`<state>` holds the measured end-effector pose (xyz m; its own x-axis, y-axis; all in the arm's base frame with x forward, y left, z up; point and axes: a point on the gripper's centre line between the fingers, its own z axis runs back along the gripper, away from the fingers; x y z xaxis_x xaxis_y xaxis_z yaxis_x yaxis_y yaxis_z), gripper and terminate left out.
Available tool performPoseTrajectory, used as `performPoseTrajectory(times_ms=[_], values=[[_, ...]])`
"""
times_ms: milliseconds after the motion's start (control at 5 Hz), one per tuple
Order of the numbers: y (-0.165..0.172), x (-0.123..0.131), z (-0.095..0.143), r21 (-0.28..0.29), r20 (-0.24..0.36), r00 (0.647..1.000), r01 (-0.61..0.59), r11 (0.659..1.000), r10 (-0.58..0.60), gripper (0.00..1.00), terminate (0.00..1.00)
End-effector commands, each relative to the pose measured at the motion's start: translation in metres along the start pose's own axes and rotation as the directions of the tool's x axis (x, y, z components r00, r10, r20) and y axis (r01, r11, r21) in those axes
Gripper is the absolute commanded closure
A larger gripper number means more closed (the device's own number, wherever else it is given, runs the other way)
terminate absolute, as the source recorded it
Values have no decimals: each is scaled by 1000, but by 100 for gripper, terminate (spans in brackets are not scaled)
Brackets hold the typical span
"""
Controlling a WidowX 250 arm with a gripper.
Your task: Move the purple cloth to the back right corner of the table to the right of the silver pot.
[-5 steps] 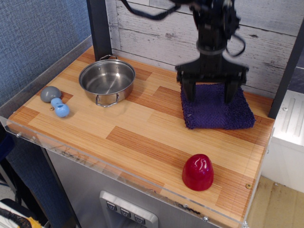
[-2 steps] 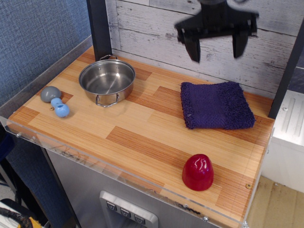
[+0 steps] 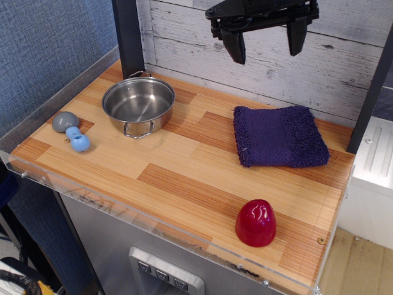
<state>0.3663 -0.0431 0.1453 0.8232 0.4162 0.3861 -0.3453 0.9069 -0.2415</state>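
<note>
- While nearest, at 5 o'clock on the surface (image 3: 184, 184), sits a red dome (image 3: 255, 222).
- Purple cloth (image 3: 279, 136) lies flat at 2 o'clock, right of the silver pot (image 3: 138, 105).
- End effector (image 3: 264, 38) hangs above the cloth, fingers spread, empty.

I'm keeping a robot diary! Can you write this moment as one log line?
end effector: open, raised, empty | dark purple terry cloth: flat, back right | shiny steel pot: left of cloth
</note>
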Motion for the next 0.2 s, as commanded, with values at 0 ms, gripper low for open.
performPoseTrajectory(times_ms=[0], values=[[3, 3, 20, -25, 49, 999, 1, 1000, 0, 0, 100]])
